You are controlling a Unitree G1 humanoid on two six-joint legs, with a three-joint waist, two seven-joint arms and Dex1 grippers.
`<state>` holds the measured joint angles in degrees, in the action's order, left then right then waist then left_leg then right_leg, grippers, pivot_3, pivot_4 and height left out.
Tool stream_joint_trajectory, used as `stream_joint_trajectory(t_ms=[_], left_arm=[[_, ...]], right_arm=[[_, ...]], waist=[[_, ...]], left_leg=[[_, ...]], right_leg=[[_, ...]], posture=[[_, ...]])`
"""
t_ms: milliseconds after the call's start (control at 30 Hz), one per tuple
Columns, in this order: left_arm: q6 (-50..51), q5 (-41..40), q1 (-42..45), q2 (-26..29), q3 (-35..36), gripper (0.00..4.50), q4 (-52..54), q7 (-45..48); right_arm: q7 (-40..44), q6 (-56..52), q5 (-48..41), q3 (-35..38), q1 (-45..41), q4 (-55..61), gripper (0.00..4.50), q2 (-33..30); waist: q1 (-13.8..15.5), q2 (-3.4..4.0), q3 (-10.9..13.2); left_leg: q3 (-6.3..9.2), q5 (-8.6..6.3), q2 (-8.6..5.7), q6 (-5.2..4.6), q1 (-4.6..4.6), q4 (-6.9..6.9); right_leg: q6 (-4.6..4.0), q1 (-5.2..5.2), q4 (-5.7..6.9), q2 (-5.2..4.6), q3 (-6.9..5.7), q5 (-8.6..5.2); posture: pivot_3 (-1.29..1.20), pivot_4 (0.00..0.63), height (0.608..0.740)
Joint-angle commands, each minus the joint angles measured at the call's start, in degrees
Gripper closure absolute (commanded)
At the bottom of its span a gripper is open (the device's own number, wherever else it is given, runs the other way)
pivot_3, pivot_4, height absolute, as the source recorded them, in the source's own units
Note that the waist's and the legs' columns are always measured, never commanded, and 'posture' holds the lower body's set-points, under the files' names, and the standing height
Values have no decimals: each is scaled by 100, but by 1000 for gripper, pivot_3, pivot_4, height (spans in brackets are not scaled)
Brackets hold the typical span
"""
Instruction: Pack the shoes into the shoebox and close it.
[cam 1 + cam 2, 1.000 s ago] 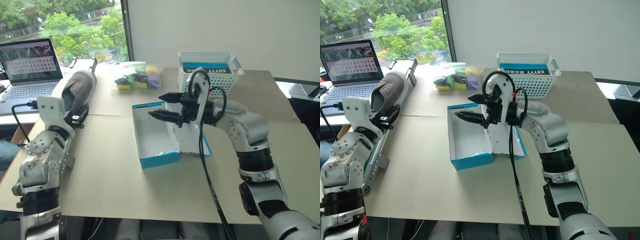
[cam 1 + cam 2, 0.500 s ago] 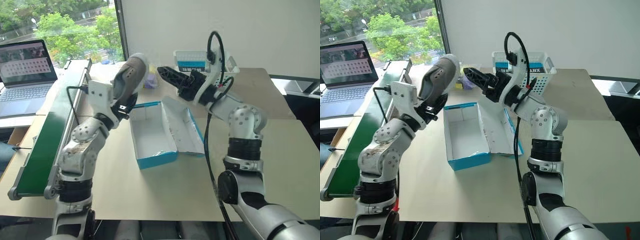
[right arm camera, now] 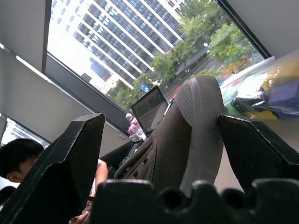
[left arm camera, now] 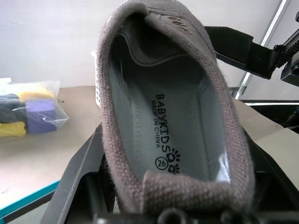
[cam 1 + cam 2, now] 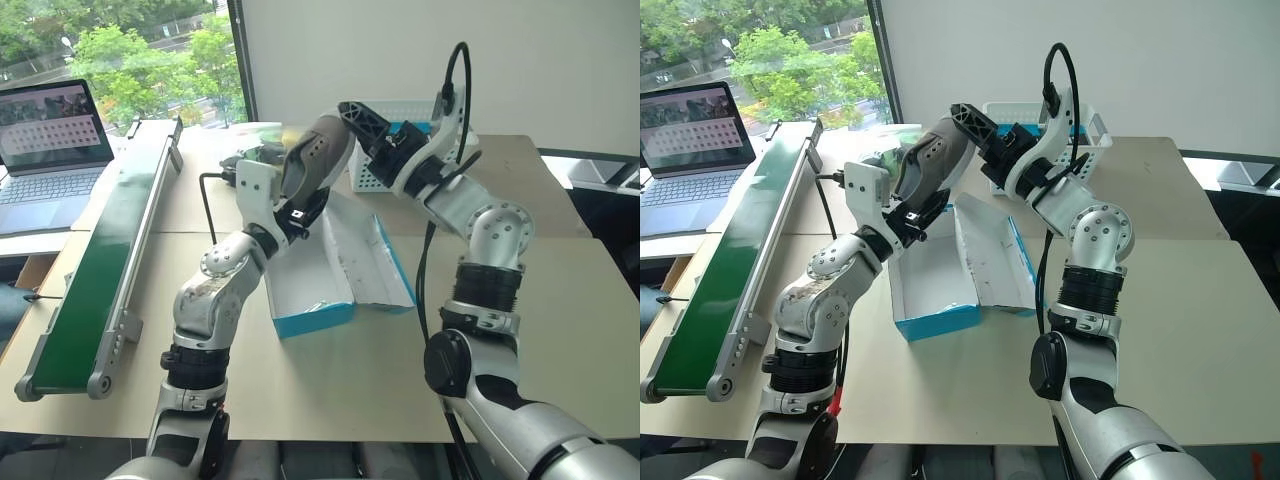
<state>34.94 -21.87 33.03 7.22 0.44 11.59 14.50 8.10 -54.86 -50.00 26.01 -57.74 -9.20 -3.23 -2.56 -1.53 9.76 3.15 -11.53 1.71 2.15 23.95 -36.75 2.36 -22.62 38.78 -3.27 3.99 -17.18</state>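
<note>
A grey-taupe shoe [image 5: 315, 155] hangs in the air above the far end of the open teal shoebox [image 5: 315, 320], sole side turned toward the right. My left gripper [image 5: 300, 208] is shut on its heel end; the insole [image 4: 173, 126] faces the left wrist view. My right gripper [image 5: 350, 120] is open, one finger [image 3: 70, 158] on each side of the shoe's toe [image 3: 196, 116], with a gap only on the upper's side. The box is white inside, and its lid [image 5: 365, 260] lies folded open to the right.
A white lattice basket [image 5: 440, 130] stands behind the right arm. Small wrapped items [image 4: 28, 112] lie at the table's far side. A long green conveyor [image 5: 100, 260] runs along the left, with a laptop [image 5: 50, 120] beyond it. A person [image 3: 18, 158] sits by the laptop.
My left arm has swung right, carrying the shoe from beside the conveyor to above the box. My right gripper has risen and turned, and its open fingers now flank the toe.
</note>
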Motion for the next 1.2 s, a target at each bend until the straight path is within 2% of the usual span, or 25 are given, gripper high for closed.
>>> stream_joint_trajectory(t_ms=[33,233,333,500,867,1200], left_arm=[[-215,5,252,-104,-140,2060,127,92],[-283,54,565,-23,37,2060,-30,140],[-247,45,607,116,161,2060,-8,189],[-159,7,538,184,219,2060,130,215],[-146,27,537,-49,72,2060,164,143],[-153,53,435,-30,43,2060,138,206]], right_arm=[[55,82,-117,-147,-50,155,0,-15],[88,103,135,-351,41,28,0,-202],[321,288,503,-531,127,-159,0,-590],[406,506,599,-457,22,-465,0,-844],[441,552,512,-587,30,-334,0,-574],[418,336,288,-487,-232,-128,0,-623]], waist=[[0,0,0],[8,0,0],[8,0,0],[5,2,1],[5,2,1],[4,2,1]], left_leg=[[0,0,0,0,0,0],[1,0,0,0,4,0],[1,0,-1,0,6,0],[0,0,-1,0,25,0],[-5,1,0,0,43,0],[-5,1,0,0,44,0]], right_leg=[[0,0,0,0,0,0],[0,-2,-9,0,0,0],[0,-3,-12,0,-1,0],[0,-22,-16,0,0,0],[0,-48,17,-1,5,0],[0,-50,17,0,4,0]], posture=[[0,150,740],[0,150,740],[0,150,740],[0,150,740],[0,150,740],[0,150,740]])
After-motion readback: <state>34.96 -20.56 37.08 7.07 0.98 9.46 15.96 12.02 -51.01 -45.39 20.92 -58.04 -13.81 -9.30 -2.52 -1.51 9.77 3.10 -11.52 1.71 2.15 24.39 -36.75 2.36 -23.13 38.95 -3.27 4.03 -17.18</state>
